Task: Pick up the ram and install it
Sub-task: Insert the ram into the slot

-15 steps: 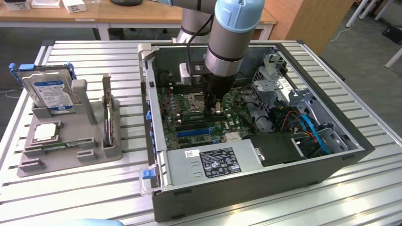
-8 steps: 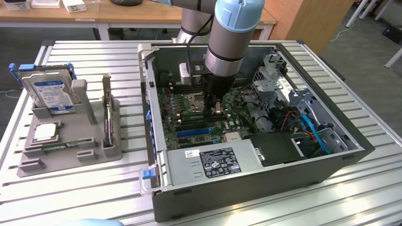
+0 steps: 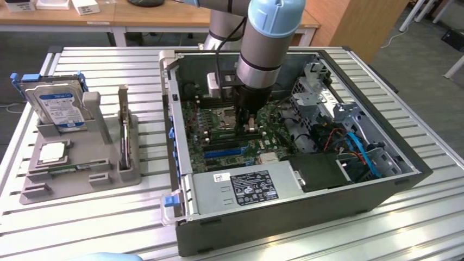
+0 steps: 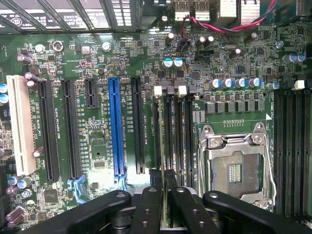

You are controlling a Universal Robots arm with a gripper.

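wrist view: claw (image 4: 163,176) pinches the ram (image 4: 165,209) edge-on, its length parallel to the memory slots (image 4: 171,131).

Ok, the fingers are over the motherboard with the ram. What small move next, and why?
Probably a slow, straight descent toward the board. The fingers are shut on the ram, held on edge, and it looks roughly in line with one of the black memory slots beside the processor socket. I can't tell whether it has reached the slot, so go gently.
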